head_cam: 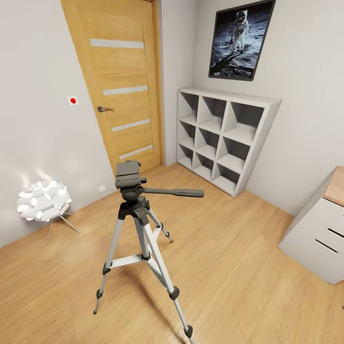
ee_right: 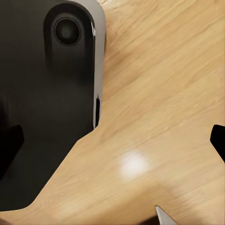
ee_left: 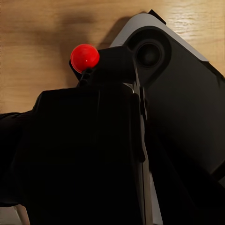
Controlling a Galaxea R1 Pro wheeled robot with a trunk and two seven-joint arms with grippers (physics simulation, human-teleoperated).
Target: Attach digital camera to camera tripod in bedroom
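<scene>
I am holding the digital camera (ee_left: 89,154) close under my left wrist, its red dot (ee_left: 85,57) showing above the dark body; my left fingers seem clenched on it, though I cannot see them plainly. The camera tripod (head_cam: 138,239) is standing ahead on the wood floor (head_cam: 239,267), its head plate bare. My right fingers are spread, gripping nothing. If I am approaching carelessly, I risk bumping the pan handle (head_cam: 174,192) and toppling the stand.

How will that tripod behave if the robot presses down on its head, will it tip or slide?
The camera tripod would probably stay upright under a straight-down press: its three legs are spread wide and braced. A sideways shove on the head or long handle could tip it, since it stands tall. Its small feet might skid on the smooth wood floor.
</scene>
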